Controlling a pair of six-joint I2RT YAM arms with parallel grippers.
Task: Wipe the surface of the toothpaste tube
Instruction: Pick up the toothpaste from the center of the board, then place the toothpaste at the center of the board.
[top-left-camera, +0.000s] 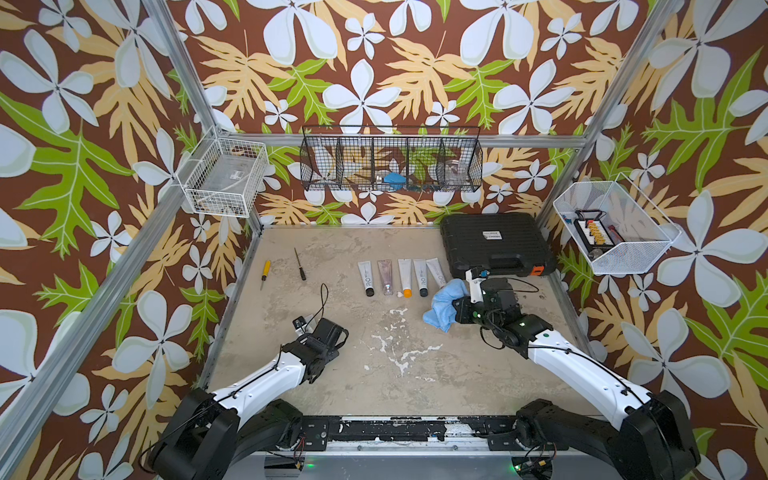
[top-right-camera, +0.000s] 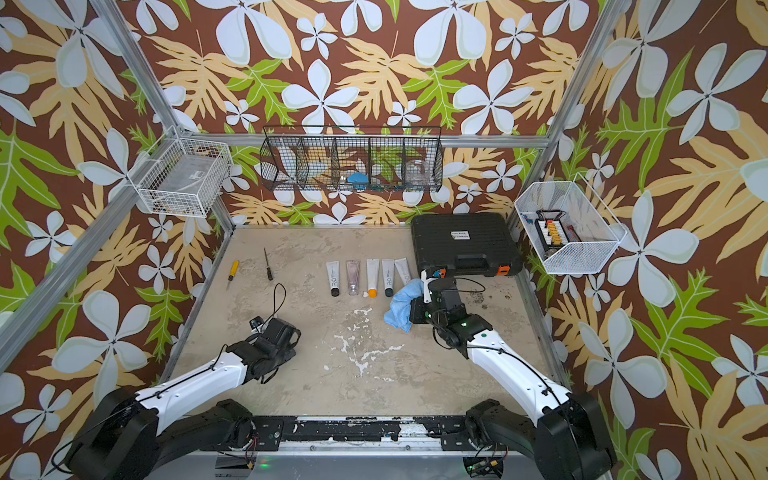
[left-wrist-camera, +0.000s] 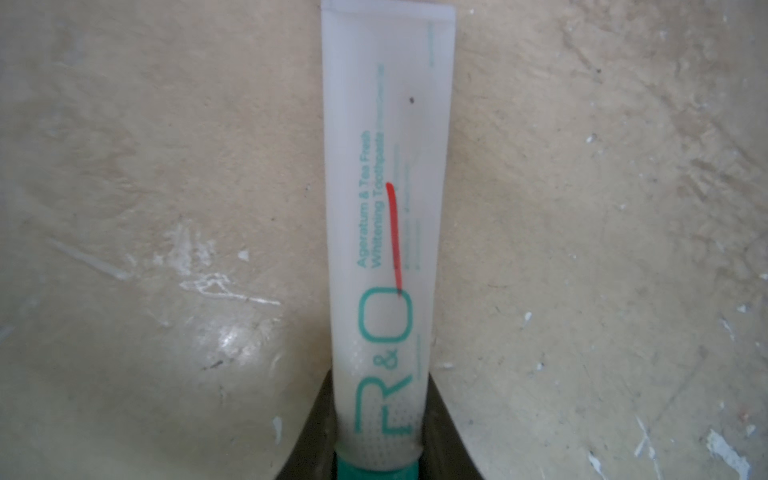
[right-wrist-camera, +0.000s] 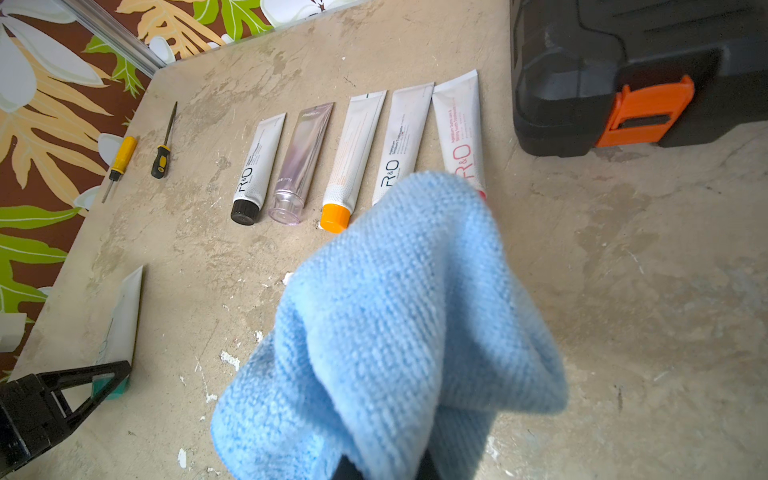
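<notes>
A white toothpaste tube (left-wrist-camera: 386, 208) with teal R&O lettering, a teal cap and a red streak (left-wrist-camera: 393, 237) lies flat on the table. My left gripper (left-wrist-camera: 379, 419) is shut on its cap end, with a dark finger (left-wrist-camera: 322, 419) on either side. The right wrist view shows the same tube (right-wrist-camera: 122, 316) in that gripper (right-wrist-camera: 104, 380). In both top views the left gripper (top-left-camera: 330, 332) (top-right-camera: 282, 332) covers the tube. My right gripper (right-wrist-camera: 386, 467) is shut on a bunched blue cloth (right-wrist-camera: 395, 311) (top-left-camera: 442, 305), held above the table's right side.
Several other tubes (top-left-camera: 399, 276) lie in a row at the back middle, the blue cloth overlapping the rightmost. Two screwdrivers (top-left-camera: 264, 272) (top-left-camera: 300, 264) lie at the back left. A black case (top-left-camera: 494, 243) fills the back right corner. Wire baskets (top-left-camera: 390, 160) hang on the walls.
</notes>
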